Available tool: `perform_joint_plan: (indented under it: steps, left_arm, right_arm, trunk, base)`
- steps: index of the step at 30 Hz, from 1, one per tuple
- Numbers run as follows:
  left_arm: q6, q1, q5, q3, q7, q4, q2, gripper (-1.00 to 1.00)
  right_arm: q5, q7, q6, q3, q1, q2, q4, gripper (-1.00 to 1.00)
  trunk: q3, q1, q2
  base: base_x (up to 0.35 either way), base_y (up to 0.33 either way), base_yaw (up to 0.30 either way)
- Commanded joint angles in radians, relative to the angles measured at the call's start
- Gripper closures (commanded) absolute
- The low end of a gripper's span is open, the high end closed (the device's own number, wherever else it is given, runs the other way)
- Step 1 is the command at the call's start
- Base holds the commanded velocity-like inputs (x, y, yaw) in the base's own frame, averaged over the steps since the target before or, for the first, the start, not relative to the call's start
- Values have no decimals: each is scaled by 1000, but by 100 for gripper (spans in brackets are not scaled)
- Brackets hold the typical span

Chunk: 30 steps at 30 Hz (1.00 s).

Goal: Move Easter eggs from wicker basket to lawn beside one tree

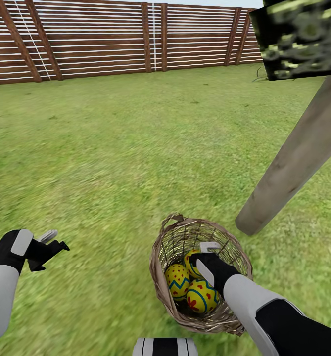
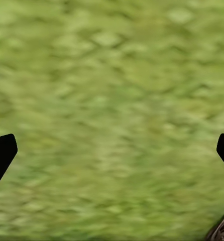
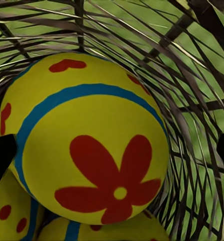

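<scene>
Basket: the wicker basket (image 1: 201,277) stands on the grass (image 1: 135,148) near the robot, right of centre, just beside the foot of the tree trunk
Eggs: three yellow eggs (image 1: 195,287) lie packed together inside the basket; one has a blue zigzag, one a blue ring with red marks, and the third is partly hidden under the right claw
Right claw: the right gripper (image 1: 205,257) reaches down into the basket over the eggs; its fingers are spread wide, released, with the nearest egg (image 3: 87,140), which bears a red flower, lying between the tips; contact cannot be told
Left claw: the left gripper (image 1: 49,242) hangs over bare grass at the near left, well apart from the basket, fingers spread and holding nothing
Tree: a leaning grey-brown trunk (image 1: 294,158) rises at the right, with dark leaves (image 1: 301,37) above
Far edge: a slatted wooden fence (image 1: 111,37) closes the lawn
</scene>
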Motion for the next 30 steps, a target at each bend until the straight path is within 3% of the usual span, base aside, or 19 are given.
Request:
perform_joint_plan:
  steps: [1, 30]
  left_arm:
    - [3, -1, 10, 2, 10, -1, 0, -100]
    - [3, -1, 10, 2, 10, -1, 0, -100]
  right_arm:
    - [-7, -6, 6, 9, 0, 0, -2, -100]
    - [-7, -5, 8, 12, 0, 9, 15, -100]
  trunk:
    - [-1, 0, 0]
    - [-1, 0, 0]
  base:
    - [0, 0, 0]
    - [0, 0, 0]
